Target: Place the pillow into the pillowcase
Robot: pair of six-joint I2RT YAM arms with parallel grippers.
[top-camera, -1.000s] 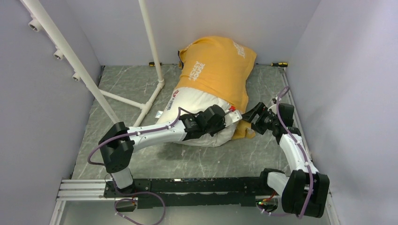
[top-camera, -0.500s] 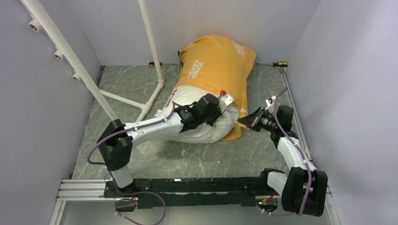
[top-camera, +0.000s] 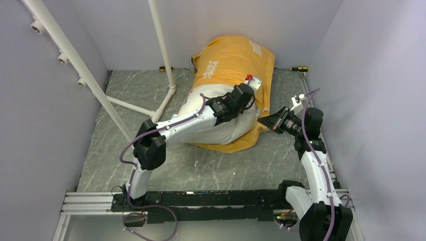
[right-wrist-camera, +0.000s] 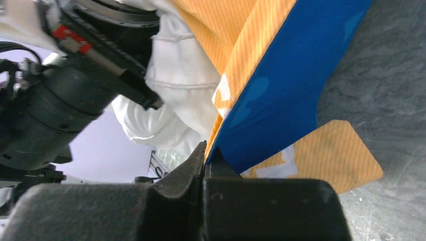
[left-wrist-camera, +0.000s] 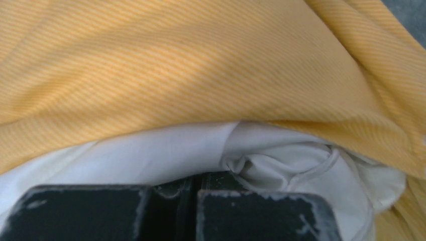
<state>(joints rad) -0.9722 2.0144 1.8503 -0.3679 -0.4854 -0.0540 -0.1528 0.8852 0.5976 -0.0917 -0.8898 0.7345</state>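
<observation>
Moved since a second ago: left gripper (top-camera: 253,83) carried farther toward the worktop's (top-camera: 130,95) far edge; more of the pillow (top-camera: 221,128) now covered; right gripper (top-camera: 262,120) gone from wide to closed.
Pillow: far edge of worktop, right of centre, mostly inside the pillowcase (top-camera: 231,60), yellow-orange side up, white near end showing. Left claw: jaws closed, tips against bunched white pillow fabric under the case's hem; whether fabric is pinched, cannot tell. Right claw: clamped on the pillowcase's near right edge, blue side showing there. White pipe frame (top-camera: 163,50) stands left.
</observation>
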